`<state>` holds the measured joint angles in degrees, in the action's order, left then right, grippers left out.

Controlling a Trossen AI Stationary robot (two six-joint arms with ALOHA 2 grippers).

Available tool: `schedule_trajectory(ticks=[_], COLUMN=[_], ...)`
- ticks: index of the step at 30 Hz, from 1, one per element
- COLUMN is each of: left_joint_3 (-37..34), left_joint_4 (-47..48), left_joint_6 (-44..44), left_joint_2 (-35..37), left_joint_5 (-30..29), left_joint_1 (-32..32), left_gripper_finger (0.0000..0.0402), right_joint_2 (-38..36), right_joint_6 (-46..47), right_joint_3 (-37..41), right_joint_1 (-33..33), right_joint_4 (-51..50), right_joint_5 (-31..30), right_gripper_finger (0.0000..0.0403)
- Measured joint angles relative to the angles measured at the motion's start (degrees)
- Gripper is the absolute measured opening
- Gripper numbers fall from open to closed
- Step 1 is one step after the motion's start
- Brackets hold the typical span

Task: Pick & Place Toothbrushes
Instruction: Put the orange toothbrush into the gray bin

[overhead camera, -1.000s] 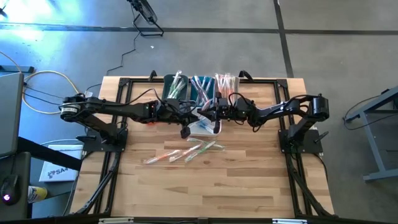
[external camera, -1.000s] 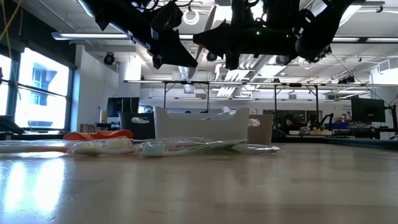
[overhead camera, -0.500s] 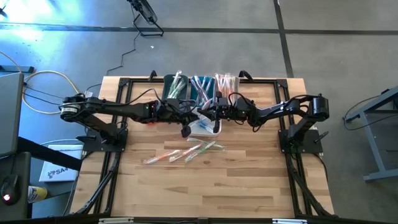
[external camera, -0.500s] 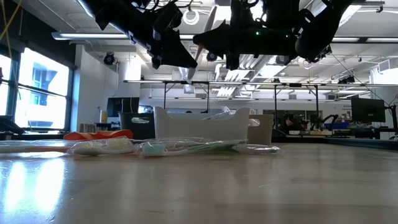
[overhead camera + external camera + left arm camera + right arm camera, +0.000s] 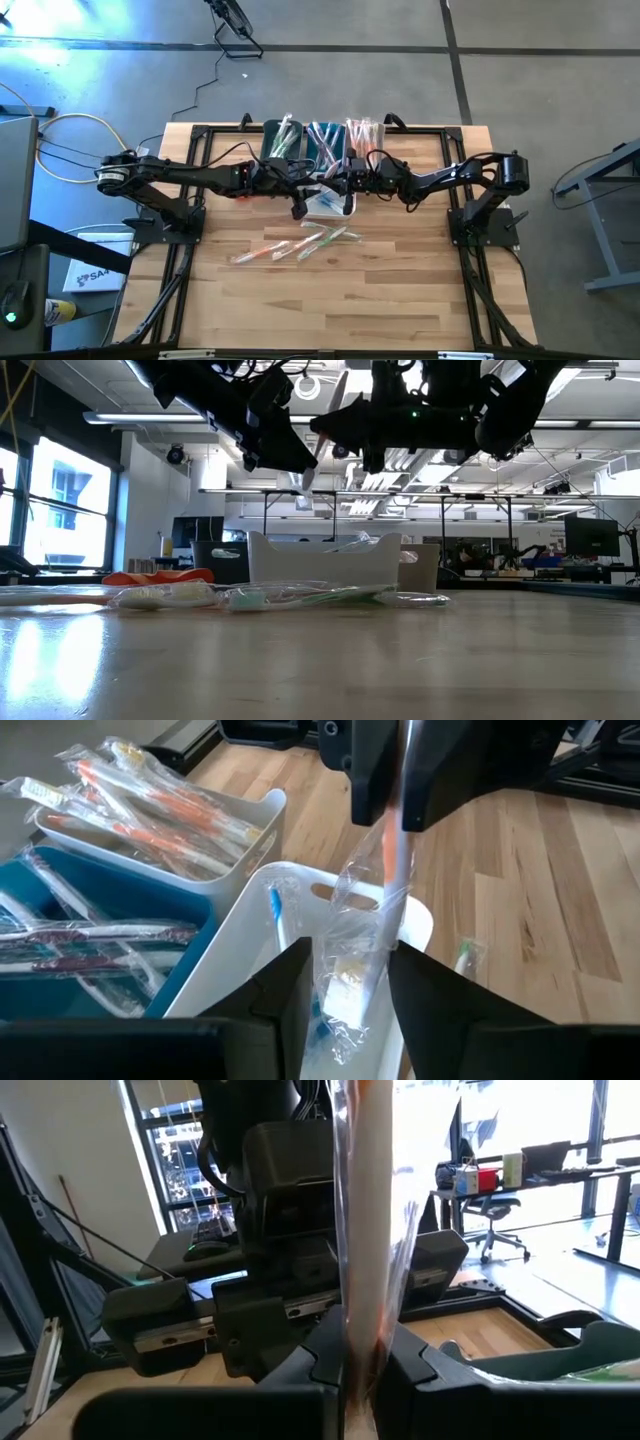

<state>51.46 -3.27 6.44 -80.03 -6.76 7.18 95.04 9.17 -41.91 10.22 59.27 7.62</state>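
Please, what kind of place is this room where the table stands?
Probably a large open lab or workshop. The low view shows long rows of ceiling lights, a desk with a monitor far behind, and the high view shows a wooden table on a bare concrete floor.

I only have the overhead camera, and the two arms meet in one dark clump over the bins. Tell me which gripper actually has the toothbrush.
Observer: The right gripper is shut on the toothbrush, which has a whitish and orange handle in a clear wrapper.
Operator: Check the left one.
Observer: The left gripper is open, with a finger on each side of the wrapper, not pinching it.
Operator: Confirm what's underneath.
Observer: The wrapper's lower end hangs over the open white bin.
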Motion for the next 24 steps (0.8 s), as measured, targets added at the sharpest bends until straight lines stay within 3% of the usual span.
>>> schedule_trajectory(ticks=[21, 24], left_joint_3=[0.0, 0.0], left_joint_4=[-0.9, -0.8], left_joint_6=[0.4, -2.7], left_joint_2=[0.0, 0.0], left_joint_5=[0.1, 0.2], left_joint_1=[0.0, 0.0], left_gripper_finger=[0.0129, 0.0129], right_joint_2=[0.0, 0.0], right_joint_6=[1.7, 3.1], right_joint_3=[0.1, 0.1], right_joint_1=[0.4, 0.4], right_joint_4=[-0.1, -0.7], right_joint_5=[-0.2, -0.2], right_gripper_finger=[0.0016, 0.0013])
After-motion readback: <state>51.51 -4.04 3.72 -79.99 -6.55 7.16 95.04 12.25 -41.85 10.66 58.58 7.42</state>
